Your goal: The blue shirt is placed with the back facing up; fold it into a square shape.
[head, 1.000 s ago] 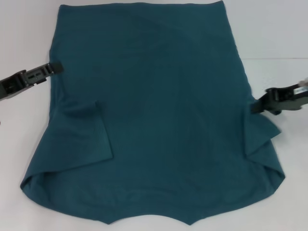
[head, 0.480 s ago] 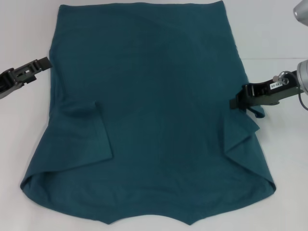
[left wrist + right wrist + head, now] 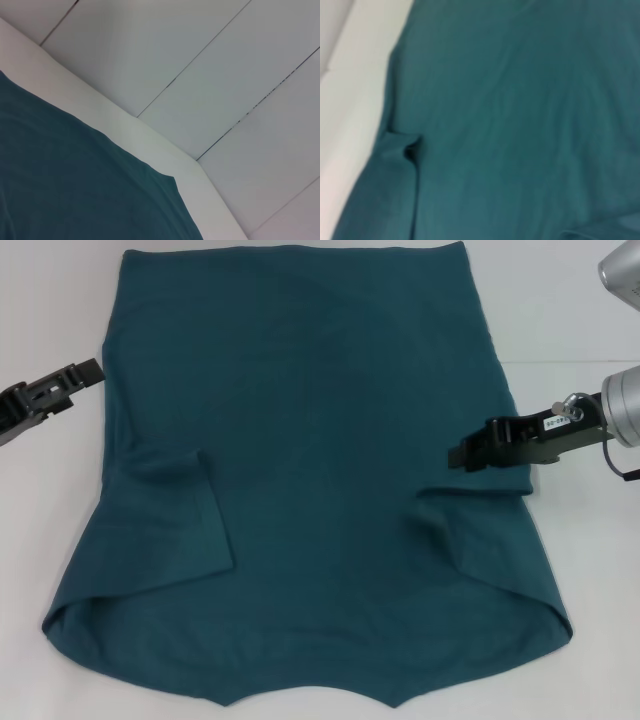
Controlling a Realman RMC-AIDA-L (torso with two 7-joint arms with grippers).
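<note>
The blue shirt [image 3: 310, 440] lies spread flat on the white table [image 3: 560, 310], plain side up, and fills most of the head view. Its left sleeve [image 3: 175, 520] is folded inward onto the body. My right gripper [image 3: 460, 456] reaches in over the shirt's right side, opening to let go of the right sleeve [image 3: 480, 525], which trails folded over the body beneath it. My left gripper [image 3: 92, 370] hovers just off the shirt's left edge, holding nothing. The left wrist view shows a shirt corner [image 3: 75, 175] on the table; the right wrist view shows shirt fabric [image 3: 520, 125] with white table along its left edge.
Bare white table [image 3: 40, 500] borders the shirt on both sides. The shirt's near edge [image 3: 310, 695] lies close to the front of the head view. A pale tiled floor [image 3: 225, 75] shows beyond the table edge in the left wrist view.
My right gripper has travelled left from the shirt's right edge, dragging the right sleeve inward over the body. My left gripper has drawn back left, off the shirt's edge.
</note>
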